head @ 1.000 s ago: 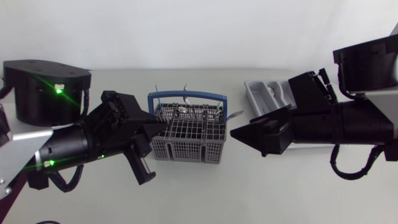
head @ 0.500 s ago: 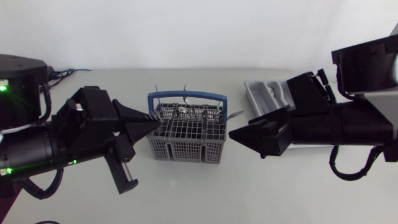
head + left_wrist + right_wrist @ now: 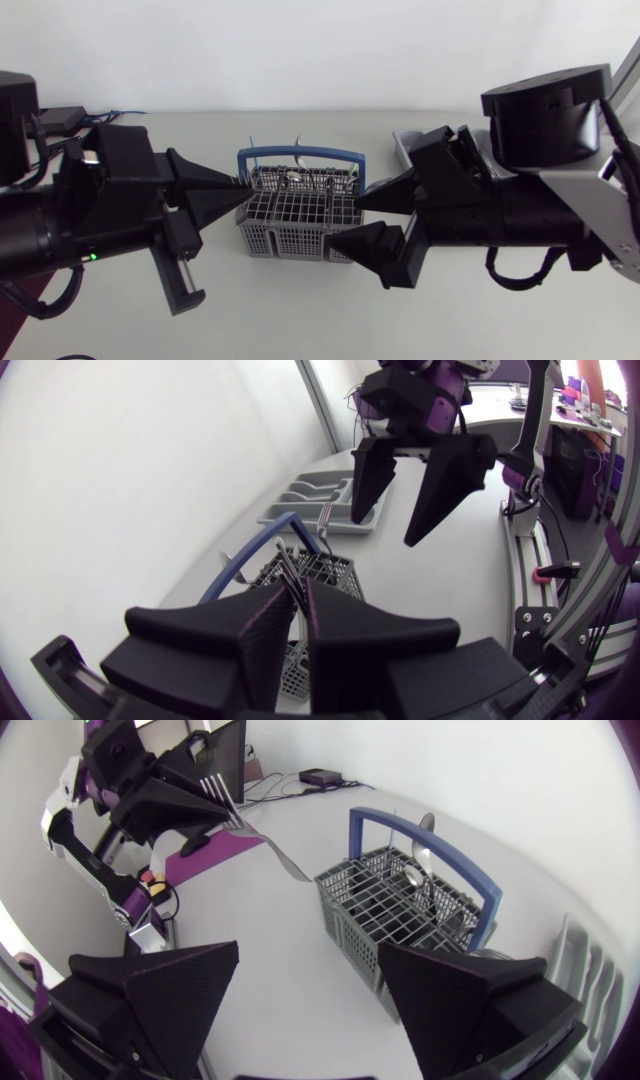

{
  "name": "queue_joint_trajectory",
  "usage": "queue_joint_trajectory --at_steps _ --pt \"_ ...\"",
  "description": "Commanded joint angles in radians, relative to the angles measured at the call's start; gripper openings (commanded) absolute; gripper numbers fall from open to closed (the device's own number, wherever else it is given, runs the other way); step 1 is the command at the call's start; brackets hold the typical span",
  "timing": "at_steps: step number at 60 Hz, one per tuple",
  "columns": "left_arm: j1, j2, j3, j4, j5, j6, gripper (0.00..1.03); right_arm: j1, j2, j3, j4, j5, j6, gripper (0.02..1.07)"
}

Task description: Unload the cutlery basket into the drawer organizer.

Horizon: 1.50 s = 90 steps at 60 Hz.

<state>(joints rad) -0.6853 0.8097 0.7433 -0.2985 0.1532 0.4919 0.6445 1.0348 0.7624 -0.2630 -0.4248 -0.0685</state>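
At the left of the head view, the left end effector (image 3: 240, 192) is closed down to a thin slit on a fork (image 3: 262, 838). Both fingers pinch it near the neck, the tines stick out behind them, and the handle runs ahead toward the near corner of the basket (image 3: 300, 225). The handle's end appears to be clear of the basket, though it is close. I judge the fork to be light, stiff, smooth metal. It won't bend, but it could twist or slide in a pinch so far from its middle, so a firm grip on the flat of the handle would suit it better. The basket stands on the counter (image 3: 300, 310) at the middle of the head view, and spoons (image 3: 412, 875) stand upright in its compartments. The best hold on these is probably the part that sticks up. To the basket's right, the right end effector (image 3: 372, 222) is spread wide and holds nothing, with one finger just beside the basket's right wall. The organizer (image 3: 405, 148) lies behind it toward the upper right, partly hidden by that arm.
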Motion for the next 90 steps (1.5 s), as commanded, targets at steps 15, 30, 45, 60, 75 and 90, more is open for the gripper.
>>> queue_joint_trajectory --at_steps 15,30,45,60,75,90 --pt "0.056 0.046 0.122 -0.030 0.187 -0.087 0.26 0.037 0.034 -0.040 0.025 0.040 -0.248 1.02" --pt "0.064 0.135 0.171 0.030 0.210 -0.239 0.26 0.060 0.002 -0.104 0.196 0.120 -0.188 1.02" --pt "0.056 0.171 0.211 0.073 0.212 -0.332 0.27 0.121 0.005 -0.126 0.278 0.204 -0.155 1.02" --pt "0.109 0.197 0.149 0.039 0.250 -0.182 0.27 0.034 -0.082 -0.160 0.117 0.123 -0.244 1.02" --pt "0.118 0.227 0.154 -0.163 0.266 0.185 0.60 -0.045 -0.173 -0.163 -0.062 0.050 -0.329 1.02" --pt "0.061 0.246 0.107 -0.307 0.220 0.560 0.92 -0.054 -0.185 -0.181 -0.119 0.017 -0.360 1.02"
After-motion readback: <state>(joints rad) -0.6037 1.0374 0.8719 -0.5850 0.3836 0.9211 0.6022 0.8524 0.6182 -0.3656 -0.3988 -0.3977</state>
